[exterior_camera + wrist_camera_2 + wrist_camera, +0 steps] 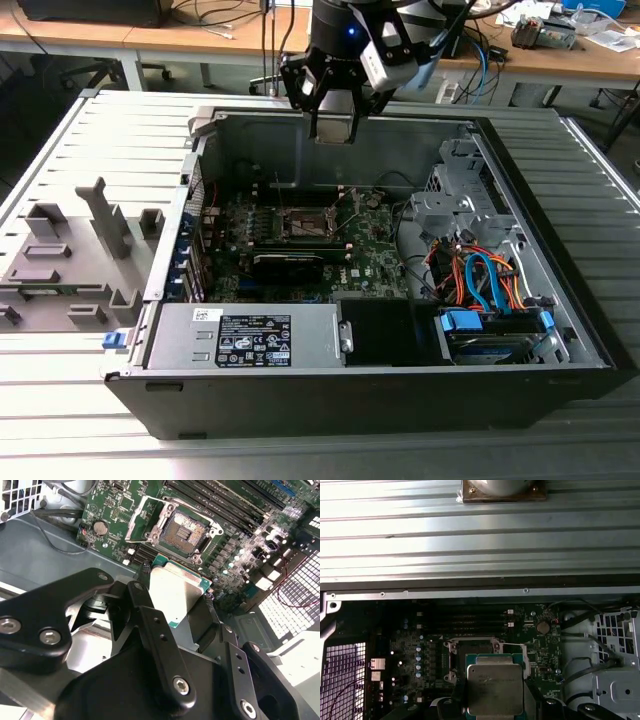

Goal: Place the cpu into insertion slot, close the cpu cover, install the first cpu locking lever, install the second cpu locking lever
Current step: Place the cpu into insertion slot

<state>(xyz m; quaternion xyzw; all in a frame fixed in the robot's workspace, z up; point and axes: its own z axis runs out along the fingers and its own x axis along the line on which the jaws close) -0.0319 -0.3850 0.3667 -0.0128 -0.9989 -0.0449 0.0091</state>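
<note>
My claw (pixel 335 135) is clamped on the cpu (pixel 176 587), its fingers (pixel 145 605) pressing two opposite edges, the metal face turned toward both wrist views. I hang over the open case (pixel 300 400), the cpu in the air above the motherboard (pixel 372 262). The slot (pixel 184 529) lies open below, contacts showing, apart from the cpu

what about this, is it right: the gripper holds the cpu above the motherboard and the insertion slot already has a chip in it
Not quite. The insertion slot has no chip in it: the second wrist view shows its bare contact field. The rest stands: the gripper holds the cpu above the motherboard.
</note>
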